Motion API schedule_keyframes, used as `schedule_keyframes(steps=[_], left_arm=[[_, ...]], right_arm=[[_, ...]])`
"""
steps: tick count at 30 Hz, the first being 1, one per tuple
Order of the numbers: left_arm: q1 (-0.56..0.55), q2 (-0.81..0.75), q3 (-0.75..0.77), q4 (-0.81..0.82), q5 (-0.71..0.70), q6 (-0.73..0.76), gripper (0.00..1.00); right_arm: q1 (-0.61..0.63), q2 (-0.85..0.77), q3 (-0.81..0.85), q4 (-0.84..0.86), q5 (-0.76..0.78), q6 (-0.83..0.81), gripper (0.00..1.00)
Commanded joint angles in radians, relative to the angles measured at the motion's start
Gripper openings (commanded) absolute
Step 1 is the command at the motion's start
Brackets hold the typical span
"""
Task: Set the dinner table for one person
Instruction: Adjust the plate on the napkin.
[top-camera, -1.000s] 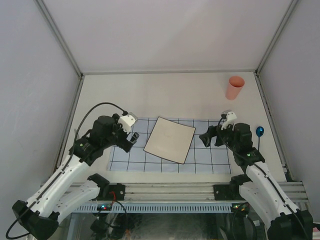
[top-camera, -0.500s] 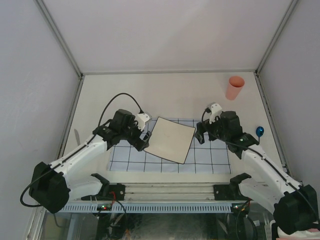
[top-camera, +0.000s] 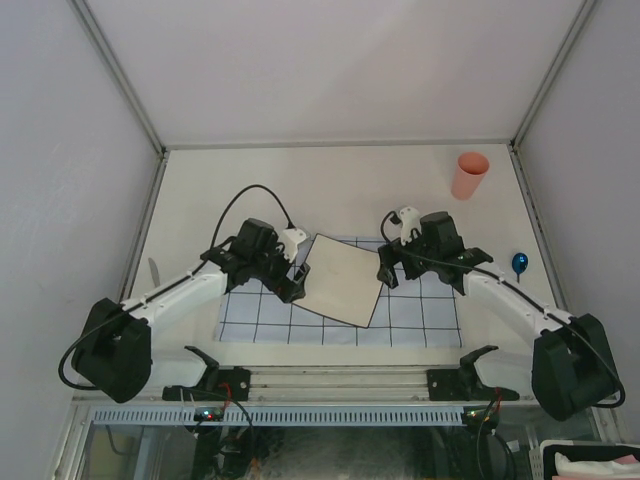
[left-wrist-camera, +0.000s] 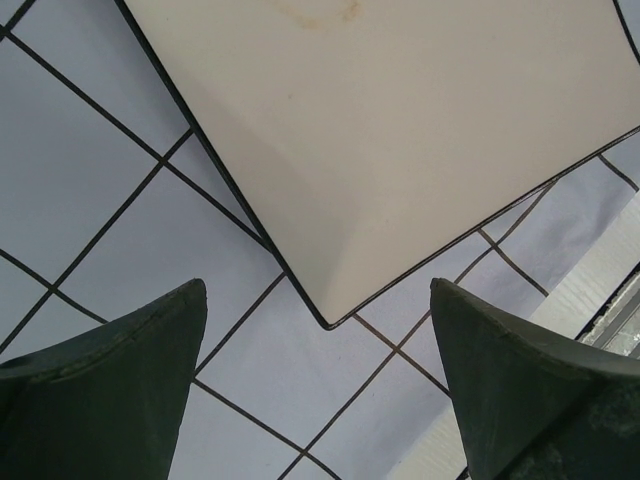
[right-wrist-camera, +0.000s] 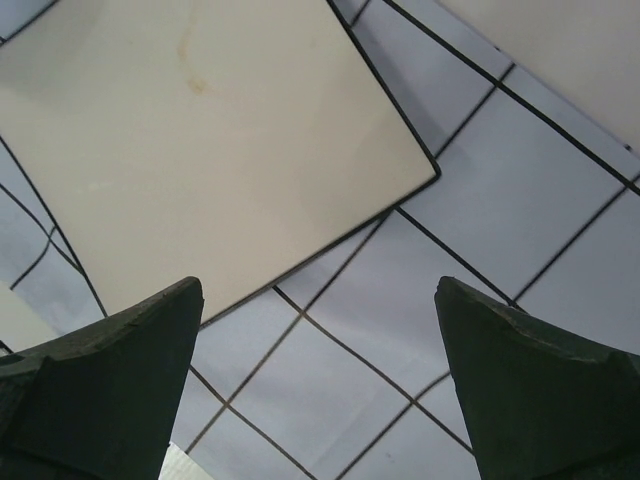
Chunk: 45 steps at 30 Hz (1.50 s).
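Your left gripper and right gripper have both moved in since a second ago. Their jaws are spread wide, one at each side corner of the square plate. The plate hasn't moved: it lies askew on the grid placemat, toward the near edge of the dinner table.

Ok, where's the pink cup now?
In the top view, the pink cup stands near the far right corner of the dinner table, beyond the grid cloth.

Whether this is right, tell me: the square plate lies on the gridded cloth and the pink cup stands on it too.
No: the pink cup stands on the dinner table, apart from the gridded cloth, as the top external view shows.
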Motion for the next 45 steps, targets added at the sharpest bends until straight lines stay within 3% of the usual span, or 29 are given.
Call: schedule_keyframes(steps=[1, 6, 18, 25, 32, 37, 45], left_arm=[[-0.004, -0.014, 0.053, -0.054, -0.025, 0.026, 0.96], [0.011, 0.025, 0.093, -0.126, 0.043, 0.025, 0.97], [0.032, 0.236, 0.169, -0.123, 0.275, -0.030, 0.93], [0.101, 0.322, 0.163, -0.097, 0.348, -0.064, 0.91], [0.129, 0.312, 0.185, -0.119, 0.342, -0.024, 0.90], [0.129, 0.305, 0.190, -0.127, 0.350, -0.007, 0.89], [0.128, 0.312, 0.202, -0.171, 0.373, 0.032, 0.88]], right_arm=[[0.014, 0.034, 0.014, 0.133, -0.105, 0.020, 1.00], [0.017, 0.065, 0.014, 0.150, -0.170, 0.030, 1.00], [-0.045, 0.166, 0.025, 0.222, -0.331, 0.149, 0.99], [-0.086, 0.204, 0.093, 0.070, -0.239, 0.140, 1.00], [-0.116, 0.257, 0.193, -0.119, -0.177, -0.016, 1.00], [-0.179, 0.312, 0.177, -0.078, -0.280, 0.069, 1.00], [-0.136, 0.370, 0.145, 0.092, -0.355, 0.170, 1.00]])
